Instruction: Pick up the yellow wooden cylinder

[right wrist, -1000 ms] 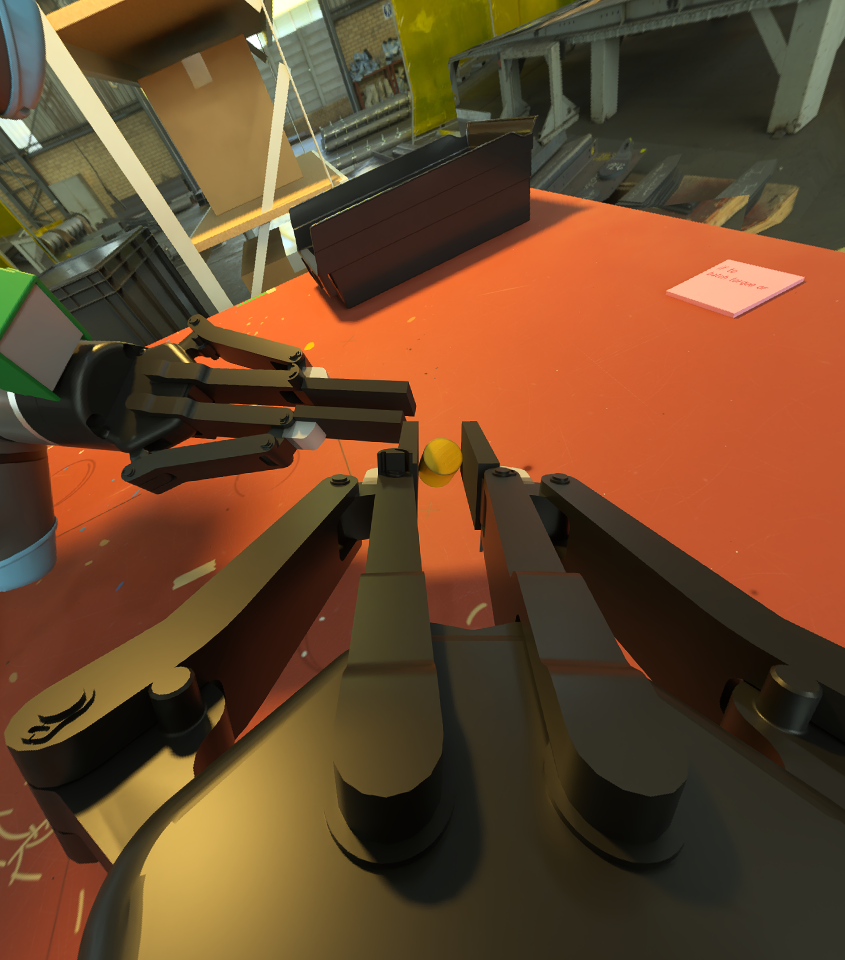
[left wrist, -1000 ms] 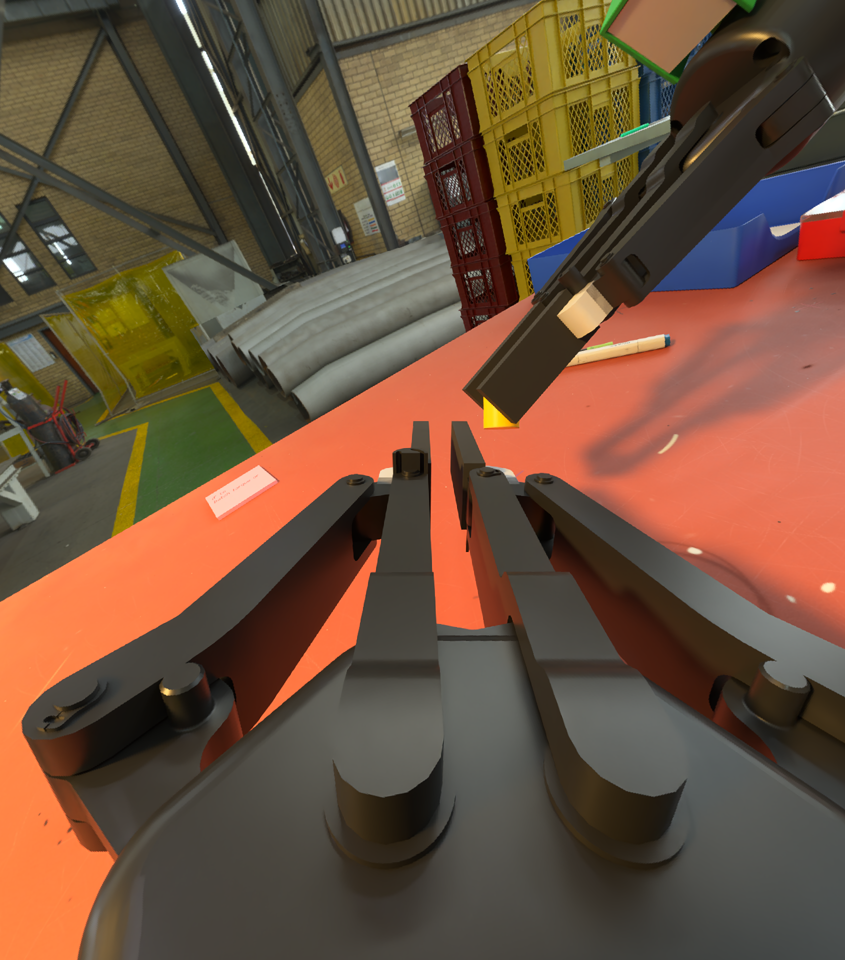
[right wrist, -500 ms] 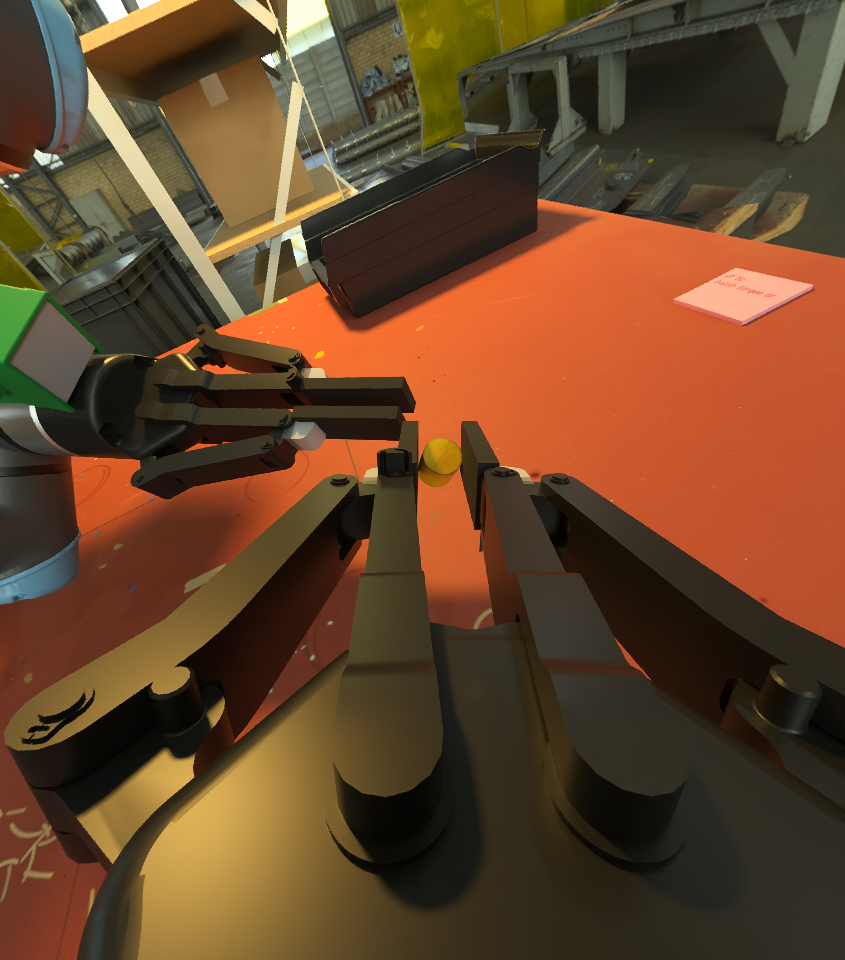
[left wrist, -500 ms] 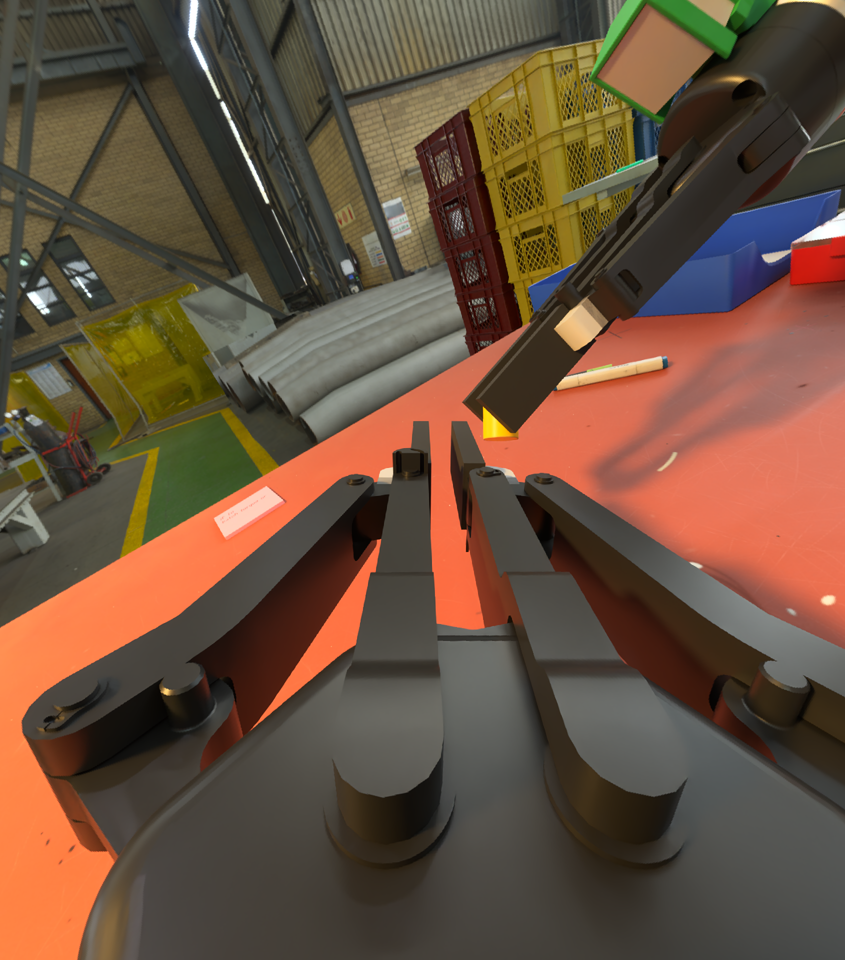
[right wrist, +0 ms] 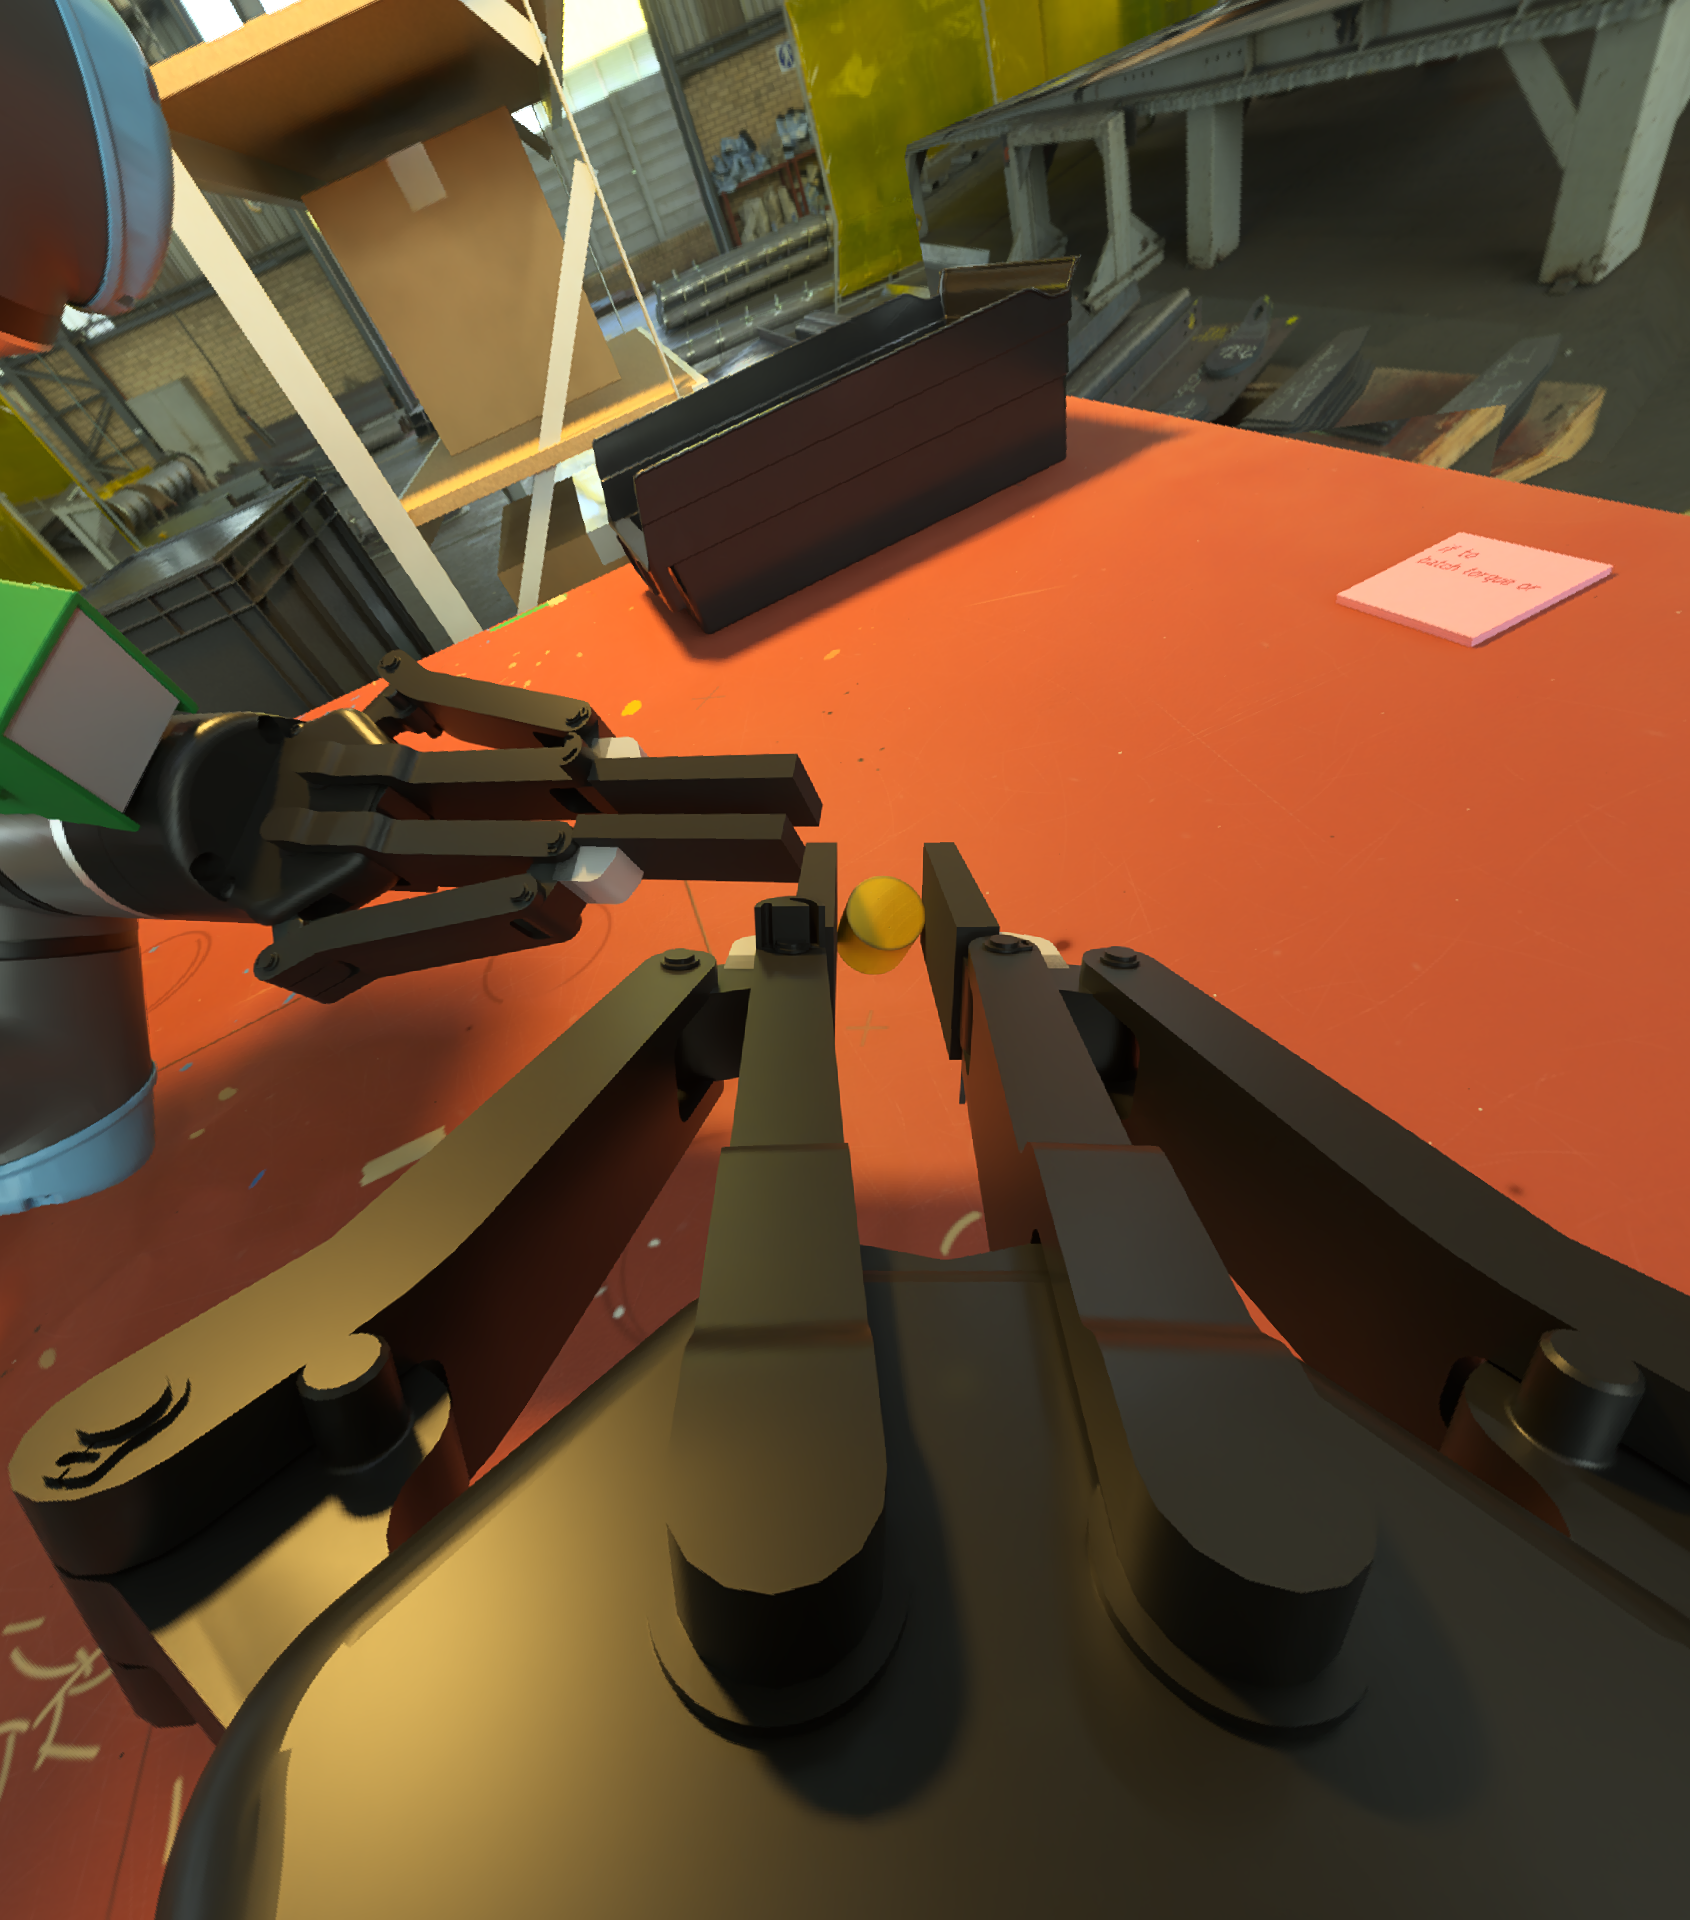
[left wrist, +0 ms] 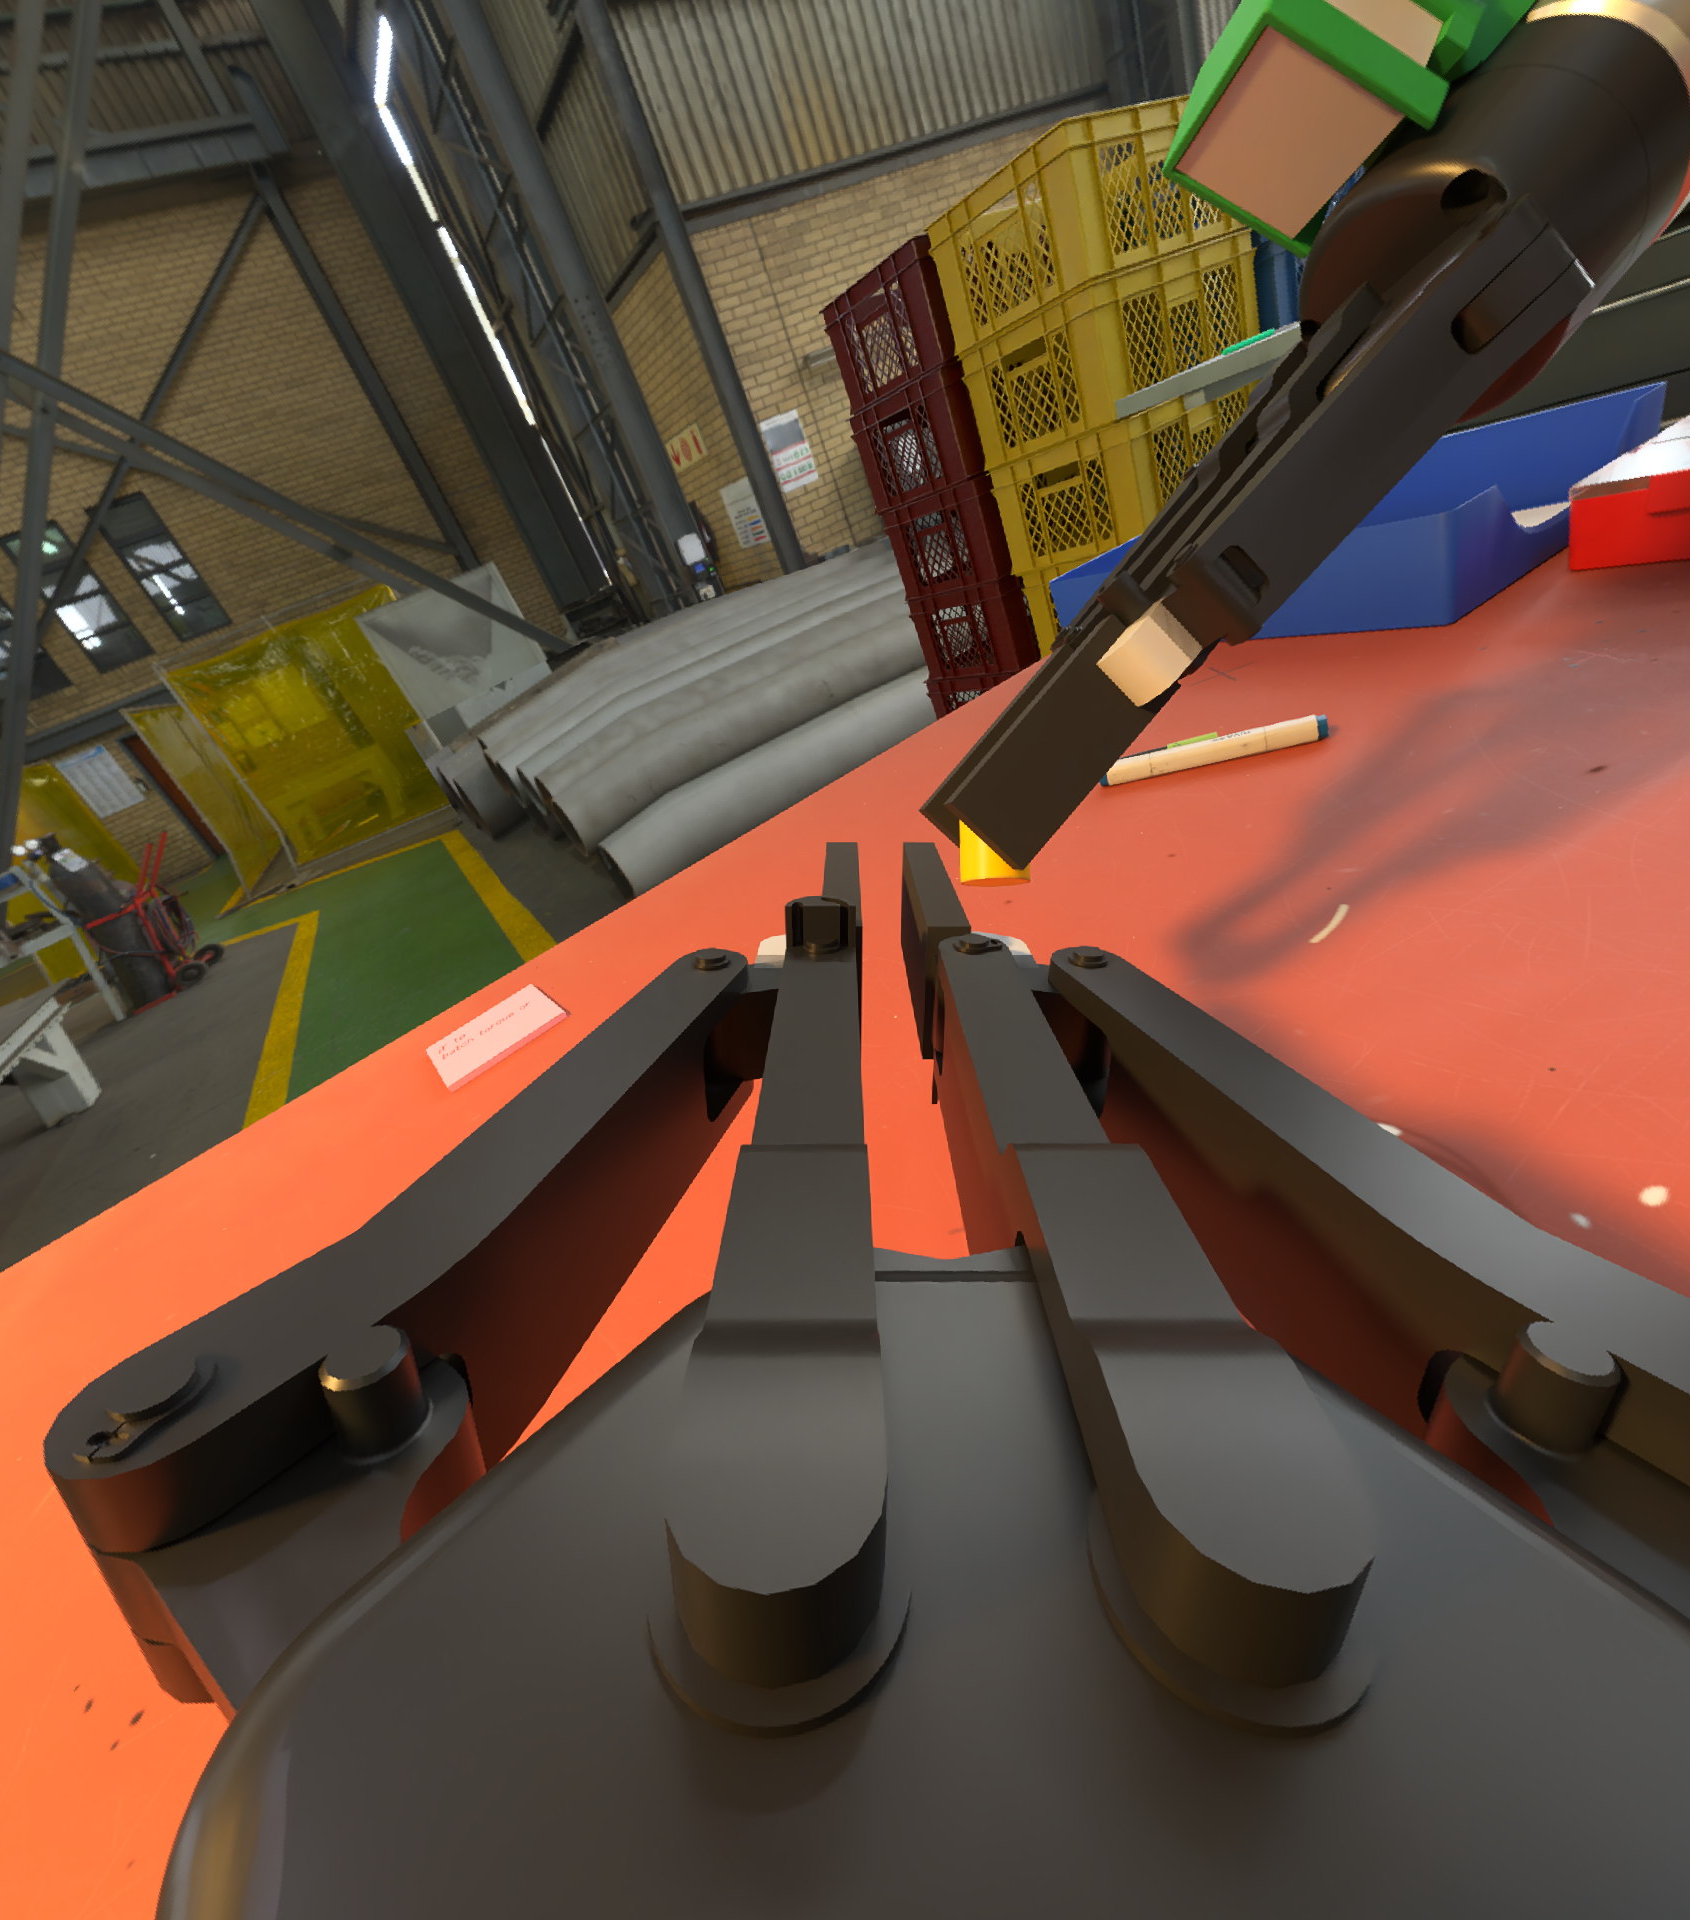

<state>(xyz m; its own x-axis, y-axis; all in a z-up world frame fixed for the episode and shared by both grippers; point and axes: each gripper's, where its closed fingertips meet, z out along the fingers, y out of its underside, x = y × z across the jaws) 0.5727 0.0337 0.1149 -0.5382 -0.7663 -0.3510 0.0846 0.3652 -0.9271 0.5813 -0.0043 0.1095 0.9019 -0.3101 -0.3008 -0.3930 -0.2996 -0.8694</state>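
**Yellow block, held and lifting**

Orange table [right wrist: 1340, 852] lies below me. At ten o'clock, my left gripper [right wrist: 805, 816] sits slightly open, empty. My right gripper [right wrist: 879, 904] squeezes the yellow wooden cylinder [right wrist: 880, 914], seemingly just above the table. Next: lift straight, holding tight.

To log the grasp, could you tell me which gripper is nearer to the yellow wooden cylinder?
Right. The right gripper has the yellow wooden cylinder between its jaws, gripping it. The left gripper is slightly open, empty, just beside it.
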